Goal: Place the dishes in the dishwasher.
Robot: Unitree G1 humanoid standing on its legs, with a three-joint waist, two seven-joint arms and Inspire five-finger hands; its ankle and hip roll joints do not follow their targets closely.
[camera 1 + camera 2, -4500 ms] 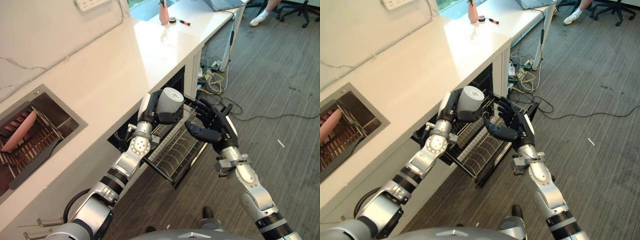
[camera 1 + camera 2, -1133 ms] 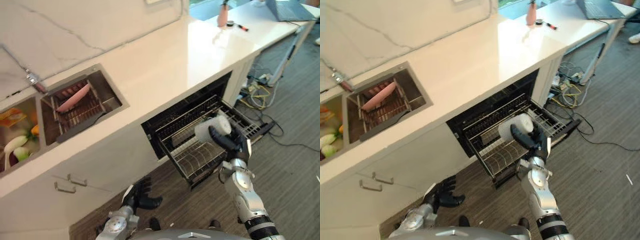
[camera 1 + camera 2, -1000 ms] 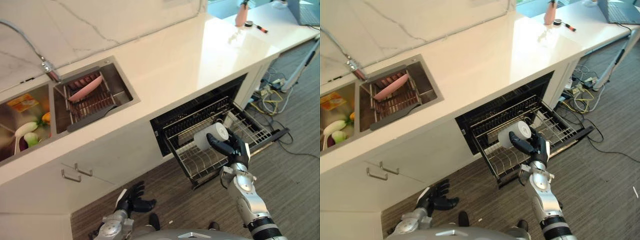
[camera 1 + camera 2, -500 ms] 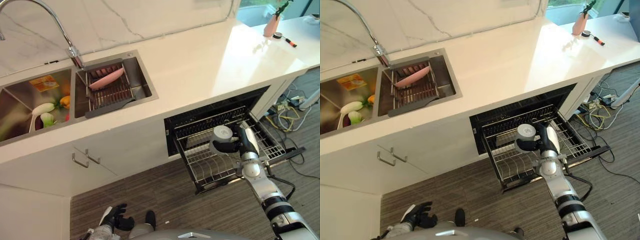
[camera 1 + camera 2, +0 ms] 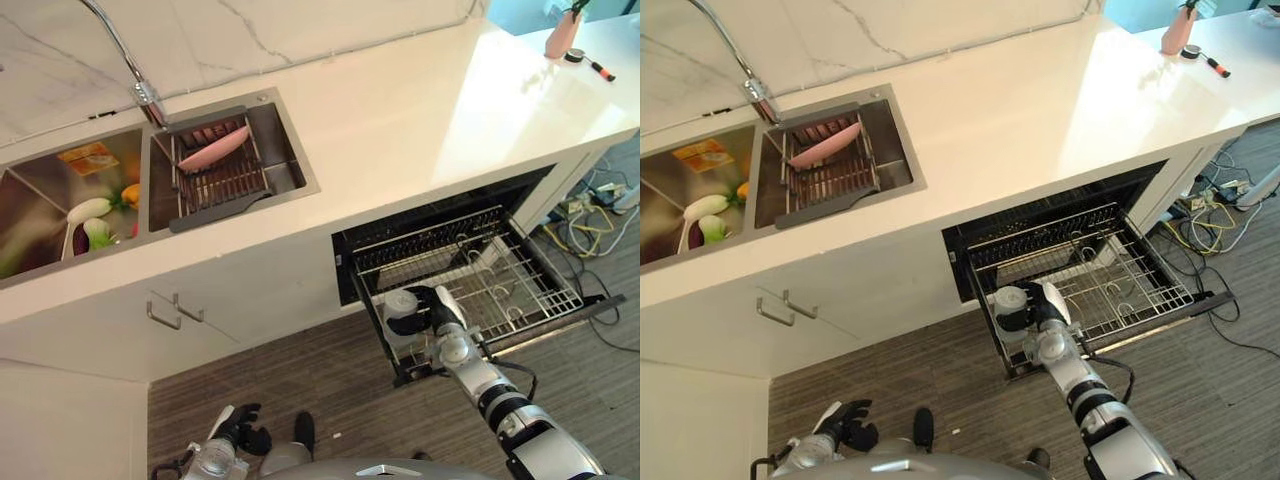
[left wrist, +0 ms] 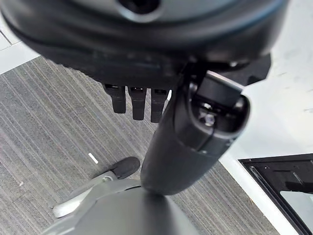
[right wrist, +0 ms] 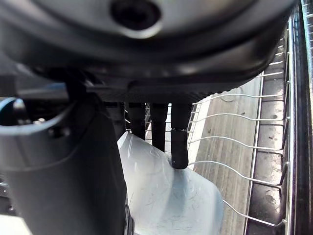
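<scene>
The right hand (image 5: pixel 432 312) is wrapping its fingers (image 7: pixel 179 142) and thumb around a pale cup (image 5: pixel 400 304), holding it low over the near-left corner of the pulled-out dishwasher rack (image 5: pixel 520 290). The cup's mouth is facing down, and I cannot tell whether it is already resting on the wires. My guess is that the grip is being kept on so the cup does not tip before it settles.

The left hand (image 5: pixel 240 428) is hanging idle over the floor in front of the rack, fingers spread open and holding nothing.

Up on the tabletop (image 5: pixel 400 110), well left of the rack, a pink plate (image 5: pixel 213 149) is leaning in the sink's drying rack (image 5: pixel 225 185), waiting its turn.
</scene>
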